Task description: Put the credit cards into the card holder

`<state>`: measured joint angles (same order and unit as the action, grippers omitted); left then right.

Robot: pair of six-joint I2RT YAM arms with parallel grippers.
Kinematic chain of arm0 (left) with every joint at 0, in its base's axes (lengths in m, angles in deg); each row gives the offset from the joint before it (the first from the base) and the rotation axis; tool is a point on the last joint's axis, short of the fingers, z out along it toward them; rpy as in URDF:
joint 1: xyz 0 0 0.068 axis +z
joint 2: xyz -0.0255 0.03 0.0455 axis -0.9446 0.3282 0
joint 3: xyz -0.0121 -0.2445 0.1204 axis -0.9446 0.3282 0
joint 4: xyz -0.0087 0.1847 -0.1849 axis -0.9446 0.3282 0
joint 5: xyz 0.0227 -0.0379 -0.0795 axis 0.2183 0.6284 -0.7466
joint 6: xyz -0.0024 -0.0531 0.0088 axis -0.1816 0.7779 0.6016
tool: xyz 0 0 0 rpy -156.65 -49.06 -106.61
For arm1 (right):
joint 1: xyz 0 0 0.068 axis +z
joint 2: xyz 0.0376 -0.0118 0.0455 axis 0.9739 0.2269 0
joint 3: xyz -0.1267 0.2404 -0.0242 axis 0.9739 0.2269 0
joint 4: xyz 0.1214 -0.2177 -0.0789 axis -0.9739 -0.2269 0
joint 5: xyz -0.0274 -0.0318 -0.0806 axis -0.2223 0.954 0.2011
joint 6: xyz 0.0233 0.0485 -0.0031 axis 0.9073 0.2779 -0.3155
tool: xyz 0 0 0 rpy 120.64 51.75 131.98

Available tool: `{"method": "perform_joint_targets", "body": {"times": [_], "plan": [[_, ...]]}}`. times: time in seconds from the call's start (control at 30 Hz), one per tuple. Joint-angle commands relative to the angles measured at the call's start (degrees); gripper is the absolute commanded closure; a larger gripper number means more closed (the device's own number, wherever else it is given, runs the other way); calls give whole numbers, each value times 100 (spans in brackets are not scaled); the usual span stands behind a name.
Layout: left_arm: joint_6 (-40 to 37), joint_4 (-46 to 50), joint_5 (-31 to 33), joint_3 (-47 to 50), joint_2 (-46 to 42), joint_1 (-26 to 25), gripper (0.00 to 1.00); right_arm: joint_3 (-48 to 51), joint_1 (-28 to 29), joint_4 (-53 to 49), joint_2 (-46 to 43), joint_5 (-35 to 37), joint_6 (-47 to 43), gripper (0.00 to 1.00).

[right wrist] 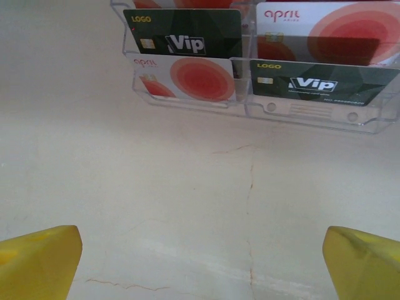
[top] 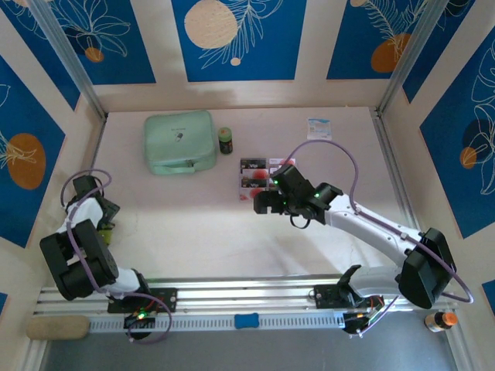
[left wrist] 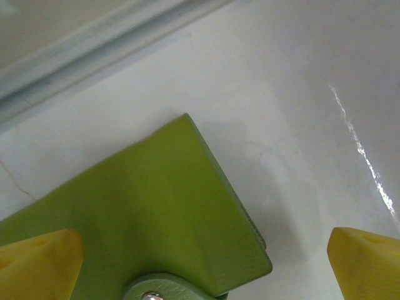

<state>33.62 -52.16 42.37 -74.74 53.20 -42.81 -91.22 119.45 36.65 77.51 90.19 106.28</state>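
We see the left gripper (left wrist: 201,265) low over the white table (left wrist: 300,94), at the left side, close to the wall. Its two yellow fingertips (left wrist: 37,262) stand far apart, so the jaws are released and they grasp nothing. Under this gripper lies the card holder (left wrist: 156,212), a green folded wallet, flat on the table, with one corner pointing away from the gripper. One fingertip is above the surface of the holder, and we cannot tell if it touches it. The other fingertip is over bare table, apart from the edge of the holder. At the bottom edge of this view we see a part of the round snap tab (left wrist: 150,294).

The right gripper (right wrist: 200,262) is over the middle of the table. Its jaws are also released, wide apart, with only bare table between them. In front of it stands a clear tray (right wrist: 312,115). The credit cards (right wrist: 200,78) stand upright in its compartments, some white with red circles and some dark with the word "Vip". The gripper is near the tray and does not touch it. The tray is well apart from the card holder.

Farther back on the table lies a mint-green case (top: 179,141), and a small dark bottle (top: 225,140) stands just beside its right side.
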Motion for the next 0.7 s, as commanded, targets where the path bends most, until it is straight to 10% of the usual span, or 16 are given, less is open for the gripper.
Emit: {"method": "perform_joint_targets", "body": {"times": [0.0,0.67], "plan": [[62,-288,-496,177,44,80,0,117,-122,64,-252,-70,95,1],[752,-671,-1526,1253,-820,-106,0,467,-888,287,-756,-548,-40,1]]}}
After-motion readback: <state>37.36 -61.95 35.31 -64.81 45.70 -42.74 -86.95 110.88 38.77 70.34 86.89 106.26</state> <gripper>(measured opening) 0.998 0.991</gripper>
